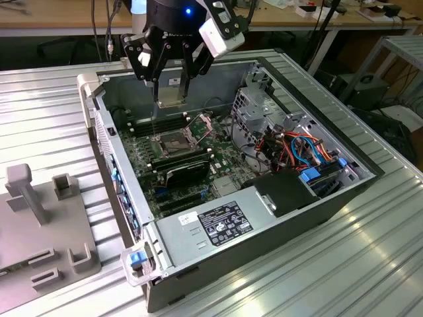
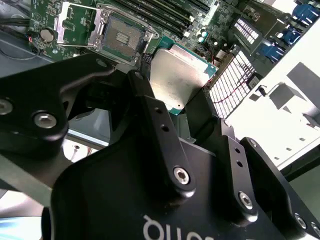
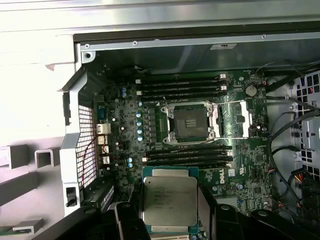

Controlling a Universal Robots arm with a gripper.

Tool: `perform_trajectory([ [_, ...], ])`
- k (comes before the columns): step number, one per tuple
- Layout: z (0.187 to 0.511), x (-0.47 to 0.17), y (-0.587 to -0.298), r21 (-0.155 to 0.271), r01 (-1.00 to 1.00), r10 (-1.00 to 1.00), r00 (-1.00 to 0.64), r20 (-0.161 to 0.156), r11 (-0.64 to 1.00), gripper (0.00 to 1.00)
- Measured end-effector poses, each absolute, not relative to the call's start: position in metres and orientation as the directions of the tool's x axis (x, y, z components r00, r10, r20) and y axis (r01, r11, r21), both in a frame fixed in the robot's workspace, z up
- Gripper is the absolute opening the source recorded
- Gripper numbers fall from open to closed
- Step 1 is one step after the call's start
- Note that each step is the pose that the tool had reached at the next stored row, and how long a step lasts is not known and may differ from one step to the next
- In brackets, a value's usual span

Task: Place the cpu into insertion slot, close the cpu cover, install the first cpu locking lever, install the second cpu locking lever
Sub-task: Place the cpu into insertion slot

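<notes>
None of the four steps is complete yet. The small flat square cpu with a dull silver-grey top point(image 3: 169, 202) is in the air, clamped by its edges between the jaws of the black gripper point(image 1: 169, 90). The square dark insertion slot with a silvery rim point(image 3: 190, 123) sits bare on the green motherboard point(image 3: 120, 110). The thin silvery cpu cover point(image 3: 245, 116) is swung open beside the slot, so seating the chip, closing the cover and fastening both locking levers all appear to be left. The arm points the gripper downward over the open grey metal computer case point(image 1: 119, 172), which rests on the ribbed metal tabletop point(image 1: 317, 264). It holds the chip roughly flat, above the board and clear of the slot.
</notes>
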State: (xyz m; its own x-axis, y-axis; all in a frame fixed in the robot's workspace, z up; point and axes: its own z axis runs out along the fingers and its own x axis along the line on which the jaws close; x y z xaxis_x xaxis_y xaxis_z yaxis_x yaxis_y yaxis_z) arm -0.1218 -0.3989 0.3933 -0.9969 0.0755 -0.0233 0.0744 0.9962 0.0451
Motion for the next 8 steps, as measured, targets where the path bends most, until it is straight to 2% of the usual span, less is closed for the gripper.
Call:
perform_trajectory([
  [8,0.3931,-0.1137,-0.3989,0.045,0.084,0.085,-0.996,-0.022,0.995,0.53],
])
